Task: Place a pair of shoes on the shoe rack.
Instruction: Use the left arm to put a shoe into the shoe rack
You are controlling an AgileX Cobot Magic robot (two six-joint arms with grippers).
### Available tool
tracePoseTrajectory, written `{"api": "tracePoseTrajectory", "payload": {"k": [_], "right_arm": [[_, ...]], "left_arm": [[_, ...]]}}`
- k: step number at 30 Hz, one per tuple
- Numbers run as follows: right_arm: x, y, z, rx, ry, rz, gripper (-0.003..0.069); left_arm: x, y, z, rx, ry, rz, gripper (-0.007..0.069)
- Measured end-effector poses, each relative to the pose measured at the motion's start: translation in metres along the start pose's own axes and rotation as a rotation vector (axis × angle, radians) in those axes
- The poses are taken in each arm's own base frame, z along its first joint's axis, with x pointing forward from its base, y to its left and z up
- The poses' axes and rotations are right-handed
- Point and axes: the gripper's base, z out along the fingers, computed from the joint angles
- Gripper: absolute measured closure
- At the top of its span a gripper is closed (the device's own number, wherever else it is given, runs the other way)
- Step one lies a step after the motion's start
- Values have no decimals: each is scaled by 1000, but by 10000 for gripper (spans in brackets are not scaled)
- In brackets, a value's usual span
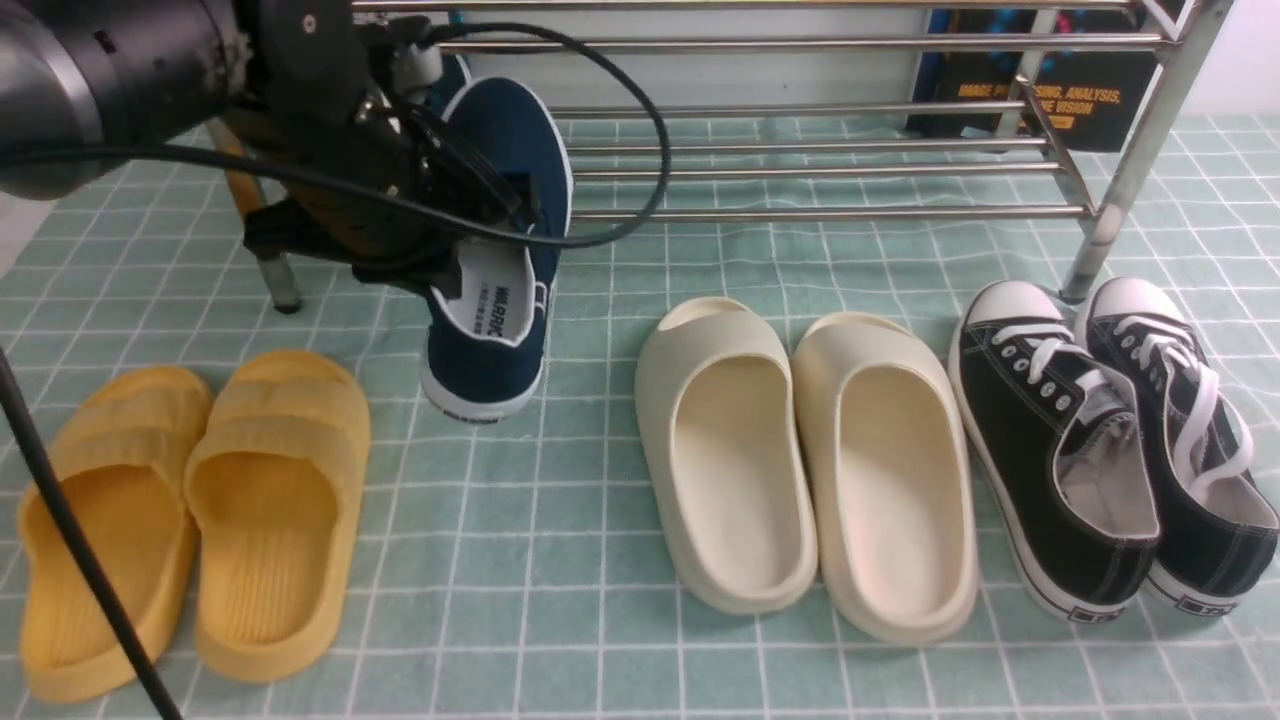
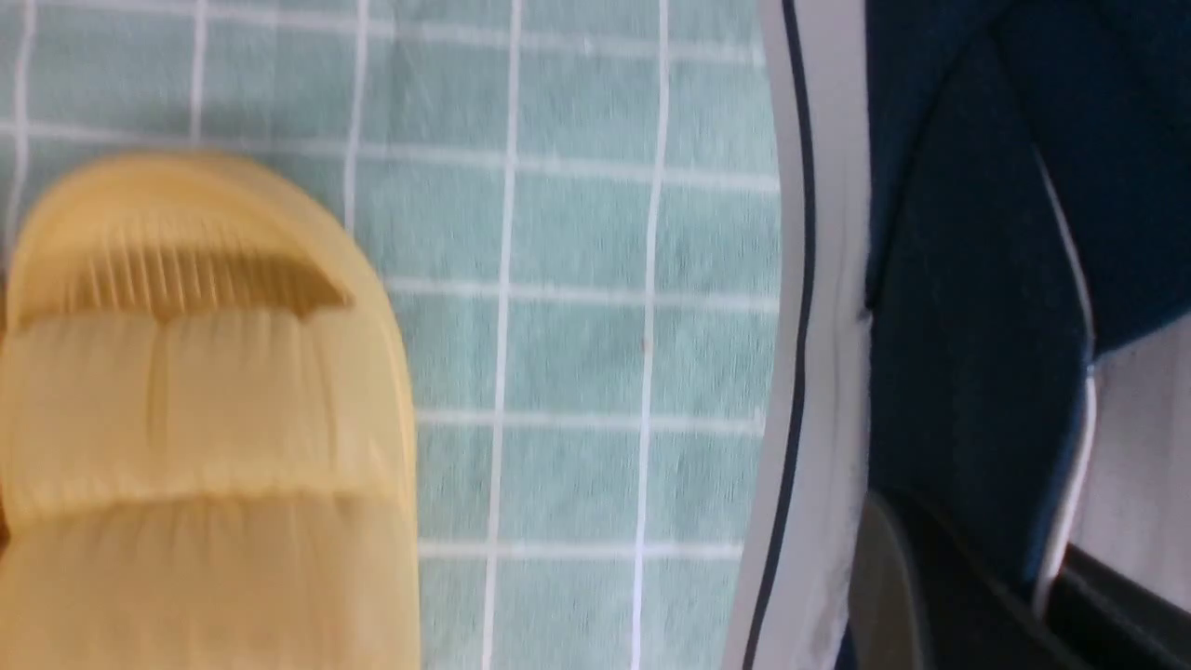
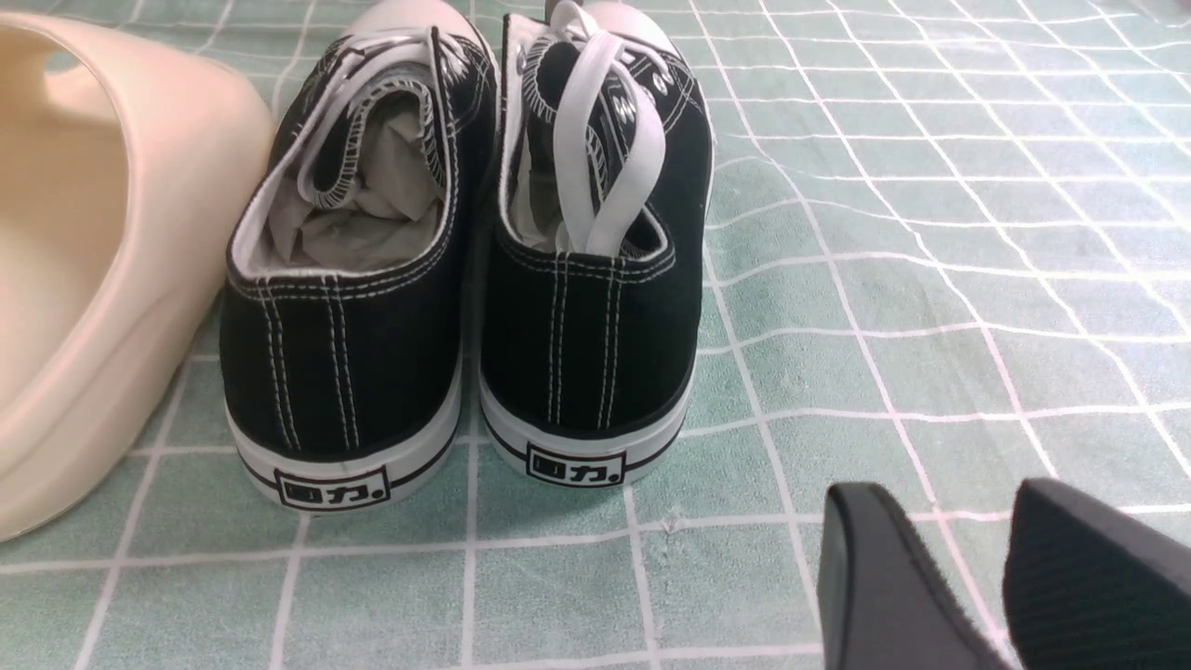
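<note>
1 navy shoe (image 1: 510, 150) clenched in left claw (image 1: 452, 268), before rack (image 1: 800, 212) | right claw (image 3: 1000, 568) parted

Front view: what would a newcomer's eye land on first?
The left hand grips a navy slip-on, tilted toe-up, before the silver shoe rack. Yellow slides, cream slides and black sneakers sit in a row on the checked cloth nearer the camera.

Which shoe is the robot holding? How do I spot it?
Find the silver shoe rack at the back. By its left leg, the left pincer holds a navy-blue slip-on. Its neighbours are yellow slides and cream slides.
</note>
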Motion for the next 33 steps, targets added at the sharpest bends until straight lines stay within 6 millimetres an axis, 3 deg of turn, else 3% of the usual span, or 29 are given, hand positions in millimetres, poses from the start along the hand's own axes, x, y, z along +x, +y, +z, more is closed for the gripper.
{"api": "tracePoseTrajectory", "payload": {"k": [6, 15, 28, 33], "right_arm": [[0, 0, 0, 0, 0, 0, 412], [0, 0, 0, 0, 0, 0, 412], [0, 0, 0, 0, 0, 0, 412], [0, 0, 0, 0, 0, 0, 412]], "left_arm": [[-16, 5, 19, 38, 13, -9, 627], [-41, -14, 50, 149, 48, -6, 627], [-92, 6, 97, 90, 3, -90, 627], [-102, 12, 103, 87, -24, -109, 627]]}}
